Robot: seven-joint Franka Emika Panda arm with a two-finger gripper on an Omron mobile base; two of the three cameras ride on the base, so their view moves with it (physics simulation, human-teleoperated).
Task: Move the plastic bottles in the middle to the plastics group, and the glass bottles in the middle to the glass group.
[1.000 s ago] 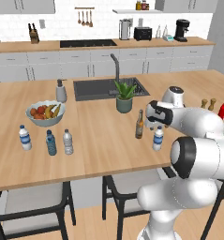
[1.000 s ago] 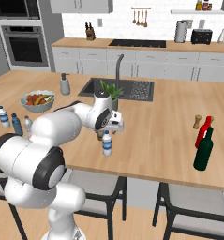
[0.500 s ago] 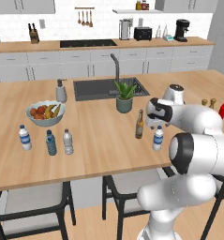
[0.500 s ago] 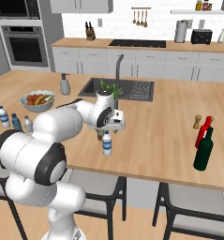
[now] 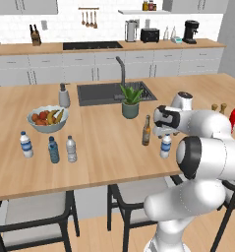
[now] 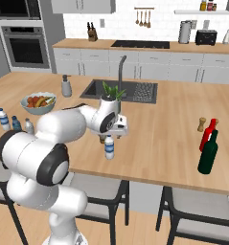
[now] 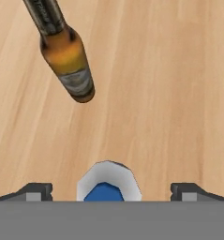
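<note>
Standing upright near the front edge of the wooden counter point(image 5: 104, 162): a small clear water bottle with a blue label point(image 5: 165, 146) and a blue cap. Sitting right under the gripper point(image 7: 106, 191), with the blue cap between the two dark finger tips in the hand view. Fingers spread wide apart, one on each side of the cap, not touching it. Hanging just above the bottle in both base views. Standing just beside it, a little farther back: a slim brown bottle point(image 5: 146, 131) with a dark neck and a pale label, upright, apart from the water bottle. Looking tilted in the hand view, above and to the left of the cap. Waiting well off to the left side of the counter: three small bottles in a row, one clear with a blue label point(image 5: 25, 144), one blue-tinted point(image 5: 53, 150), one plain greyish point(image 5: 71, 149). Sitting behind them: a fruit bowl point(image 5: 47, 118). Standing far to the right: a tall red bottle point(image 6: 208, 134) and a dark green bottle point(image 6: 208, 153) close together, with a small wooden shaker point(image 6: 200, 124) near them. Growing behind the brown bottle, by the sink point(image 5: 113, 92): a potted plant point(image 5: 131, 101).
</note>
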